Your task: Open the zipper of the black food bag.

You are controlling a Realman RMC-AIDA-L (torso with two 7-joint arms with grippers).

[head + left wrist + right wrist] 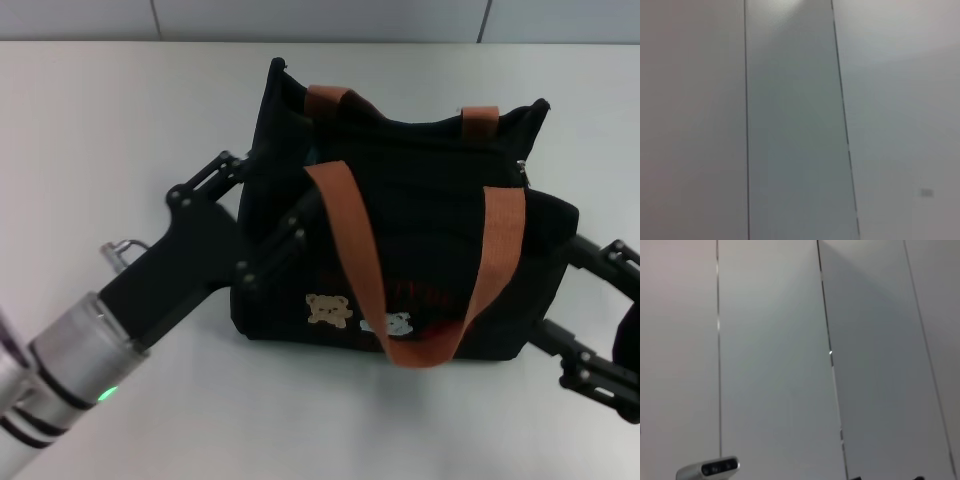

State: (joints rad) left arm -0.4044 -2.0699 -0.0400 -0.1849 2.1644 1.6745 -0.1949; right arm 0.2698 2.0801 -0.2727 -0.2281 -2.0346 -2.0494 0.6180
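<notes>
Black food bag [420,250] between both pincers

Head view downward over table [90,120]; wrist views toward wall panels [790,125].

Looks like a lab or test room to me, not anybody's home. The worktop [120,130] is plain, pale and matte, and behind it runs a wall of flat grey panels [320,18] with thin dark seams. Both wrist views show more of those panels [790,125], plus a small grey camera-like device [708,470] mounted low in the right wrist view.
</notes>
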